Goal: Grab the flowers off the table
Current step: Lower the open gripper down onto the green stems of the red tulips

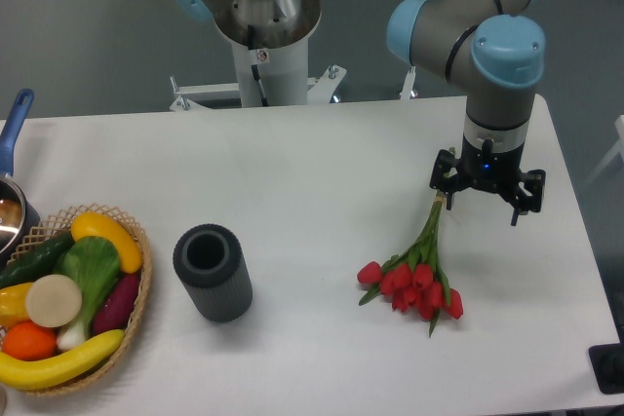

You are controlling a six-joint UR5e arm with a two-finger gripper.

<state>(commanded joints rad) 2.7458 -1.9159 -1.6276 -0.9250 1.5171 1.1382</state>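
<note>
The flowers (414, 278), a small bunch of red tulip buds with thin green stems, lie flat on the white table (292, 168) at the right front. The buds point toward the front and the stems run up and to the right. My gripper (486, 192) hangs over the table at the upper end of the stems. Its jaws look spread apart and hold nothing. The stem tips end right by the finger on the left of the picture. I cannot tell whether they touch.
A dark grey ribbed cylinder (213, 272) stands left of the flowers. A wicker basket (139, 314) of toy vegetables sits at the front left edge. A pot with a blue handle (14, 124) is behind it. The robot's base (263, 46) stands beyond the far edge.
</note>
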